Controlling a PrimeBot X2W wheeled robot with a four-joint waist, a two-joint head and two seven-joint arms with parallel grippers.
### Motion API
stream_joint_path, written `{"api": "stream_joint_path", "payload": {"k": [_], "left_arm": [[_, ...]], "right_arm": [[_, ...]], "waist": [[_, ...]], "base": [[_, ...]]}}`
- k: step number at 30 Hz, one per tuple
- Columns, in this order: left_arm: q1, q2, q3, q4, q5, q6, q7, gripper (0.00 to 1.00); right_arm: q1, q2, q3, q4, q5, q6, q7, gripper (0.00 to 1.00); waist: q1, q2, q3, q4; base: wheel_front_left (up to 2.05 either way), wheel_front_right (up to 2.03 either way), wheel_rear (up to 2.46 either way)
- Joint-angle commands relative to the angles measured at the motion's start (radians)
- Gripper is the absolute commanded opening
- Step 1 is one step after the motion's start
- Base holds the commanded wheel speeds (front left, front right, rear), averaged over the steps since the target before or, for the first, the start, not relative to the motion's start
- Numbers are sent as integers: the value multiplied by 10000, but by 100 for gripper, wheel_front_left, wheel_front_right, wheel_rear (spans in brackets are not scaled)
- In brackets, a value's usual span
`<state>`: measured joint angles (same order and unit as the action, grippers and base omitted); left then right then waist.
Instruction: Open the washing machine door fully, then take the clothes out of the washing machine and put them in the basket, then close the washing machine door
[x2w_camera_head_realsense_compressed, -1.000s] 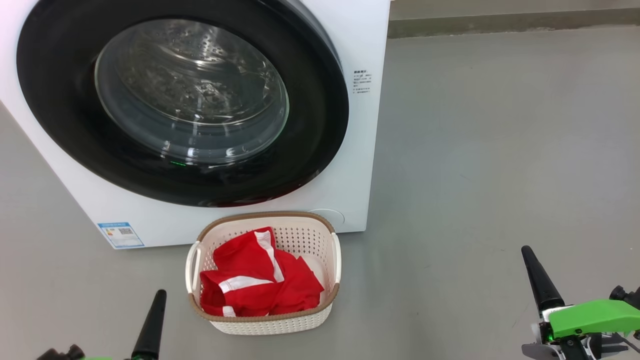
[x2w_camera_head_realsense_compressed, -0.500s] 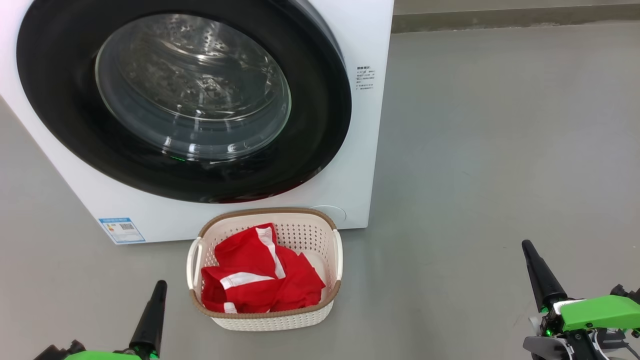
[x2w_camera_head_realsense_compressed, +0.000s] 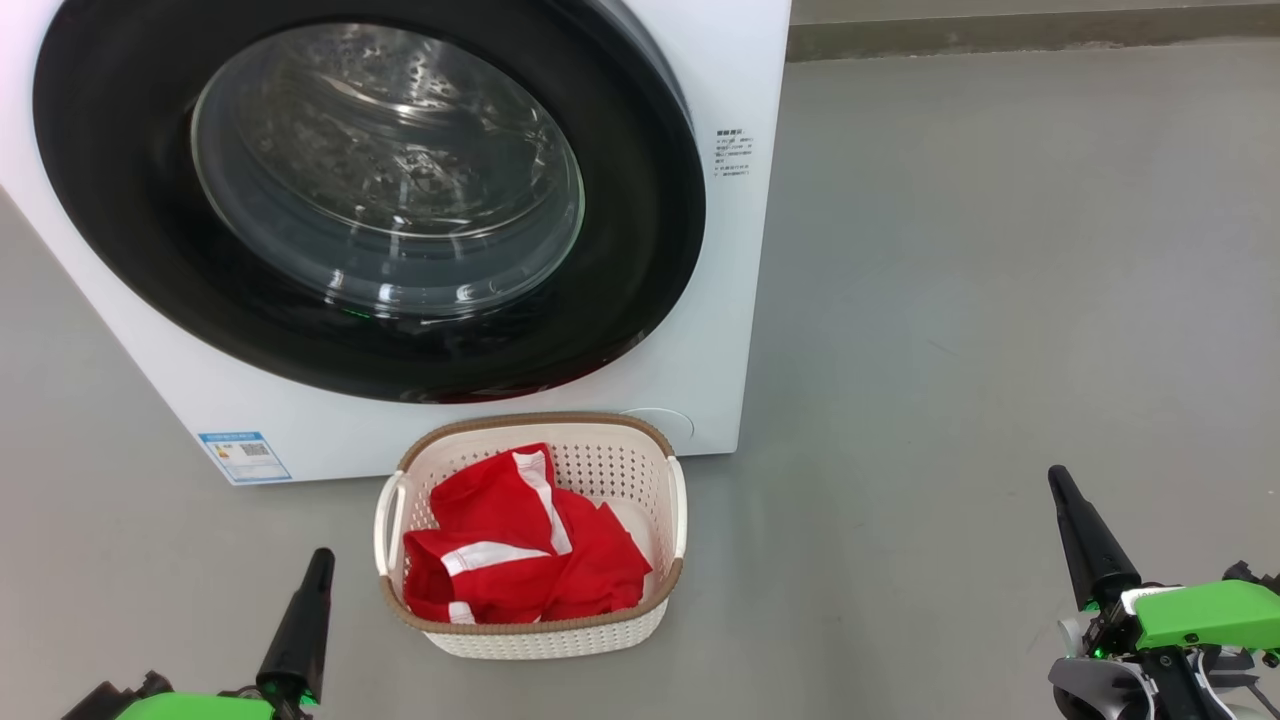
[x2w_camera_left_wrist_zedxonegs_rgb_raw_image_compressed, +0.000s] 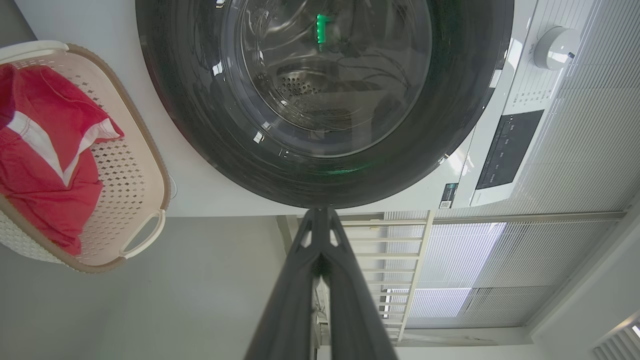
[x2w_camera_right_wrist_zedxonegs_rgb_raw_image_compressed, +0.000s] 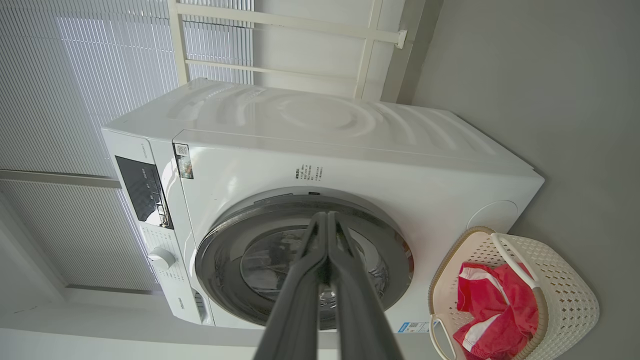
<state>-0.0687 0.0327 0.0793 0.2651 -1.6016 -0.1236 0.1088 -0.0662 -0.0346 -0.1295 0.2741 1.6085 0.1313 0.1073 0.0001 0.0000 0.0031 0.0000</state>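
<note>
Status: I judge the task to be at its closing step, or just past it. The washing machine door lies flat against the front of the washing machine, with no gap that I can see in the head view or the right wrist view. Whether the latch has caught I cannot tell.

Location of goods: the clothes lie heaped inside the basket, which stands on the floor just in front of the machine, below the door. Through the glass I see bare drum and nothing red.

Pincers: the left pincer is fully closed, fingers pressed together, holding nothing, low and just left of the basket. The right pincer is likewise closed and empty, well apart to the right.

Next move, in my judgement: confirm that the door is seated. If it is not, a firm push on the black rim with a closed fingertip is called for, keeping clear of the basket.

Count: one machine, one door, one basket, one red heap (garments within it not separable), two pincers.
</note>
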Motion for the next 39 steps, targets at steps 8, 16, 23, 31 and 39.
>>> {"api": "stream_joint_path", "payload": {"k": [8, 16, 23, 31, 39], "left_arm": [[-394, 175, 347, -197, -69, -71, 46, 0], [-394, 175, 347, -197, -69, -71, 45, 0], [-394, 175, 346, -197, -69, -71, 45, 0], [-394, 175, 346, -198, -69, -71, 45, 0], [-394, 175, 346, -198, -70, -71, 45, 0]], "right_arm": [[-417, -156, 157, -293, 1, -6, 59, 0], [-417, -156, 158, -293, 2, -6, 59, 0], [-417, -156, 158, -293, 2, -6, 59, 0], [-417, -156, 158, -293, 2, -6, 59, 0], [-417, -156, 158, -293, 2, -6, 59, 0]], "waist": [[-1, 0, 0, 0], [-1, 0, 0, 0], [-1, 0, 0, 0], [-1, 0, 0, 0], [-1, 0, 0, 0]], "base": [[0, 0, 0], [0, 0, 0], [0, 0, 0], [0, 0, 0], [0, 0, 0]]}}
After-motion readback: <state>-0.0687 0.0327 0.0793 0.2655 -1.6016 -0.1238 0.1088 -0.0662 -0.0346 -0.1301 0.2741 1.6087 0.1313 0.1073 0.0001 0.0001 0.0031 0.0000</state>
